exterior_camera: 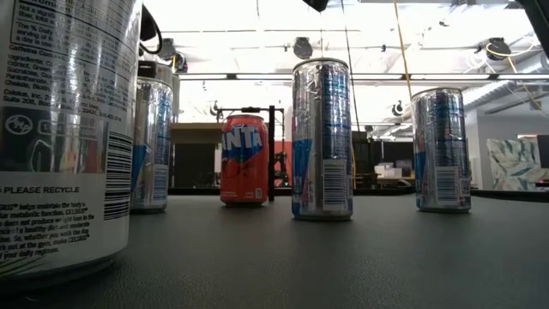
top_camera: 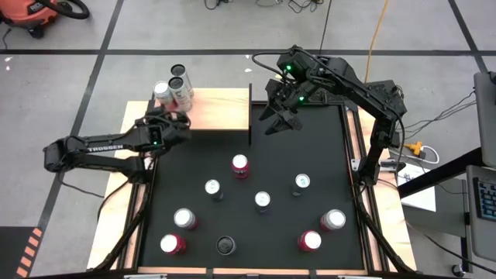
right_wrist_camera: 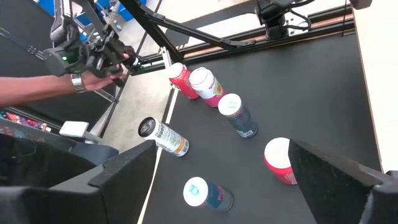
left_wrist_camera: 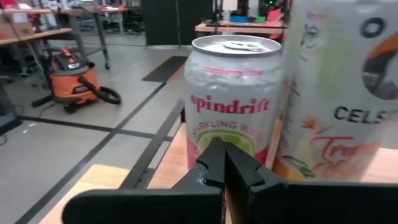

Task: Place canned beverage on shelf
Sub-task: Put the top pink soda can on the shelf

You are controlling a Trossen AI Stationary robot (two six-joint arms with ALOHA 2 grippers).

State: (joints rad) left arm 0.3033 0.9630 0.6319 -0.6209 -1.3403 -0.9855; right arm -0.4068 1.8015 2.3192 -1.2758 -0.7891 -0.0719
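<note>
The pale wood shelf [top_camera: 213, 108] stands at the mat's far left. Three cans stand on its left end: a Spindrift can [top_camera: 163, 91], a Celsius can [top_camera: 180, 84] and a black-topped can [top_camera: 178, 70]. My left gripper [top_camera: 178, 121] is shut and empty, level with the shelf and just on the near side of the Spindrift can [left_wrist_camera: 235, 99], with the Celsius can [left_wrist_camera: 345, 87] beside it. My right gripper [top_camera: 280, 122] hangs open and empty above the mat's far edge, right of the shelf. Several cans stand upright on the black mat [top_camera: 325, 155]. My left gripper's shut fingertips [left_wrist_camera: 219, 155] point level at the lower front of the Spindrift can [left_wrist_camera: 205, 134], coming from the near side. I cannot tell whether they touch it. The can stands upright on the shelf.
On the mat stand a red can [top_camera: 240, 165], silver cans [top_camera: 213, 187] [top_camera: 263, 201] [top_camera: 301, 183] and several more near the front edge. The shelf's black support [exterior_camera: 271, 154] shows beside an orange can [exterior_camera: 244, 159]. A person's hand [right_wrist_camera: 93, 74] is beyond the table.
</note>
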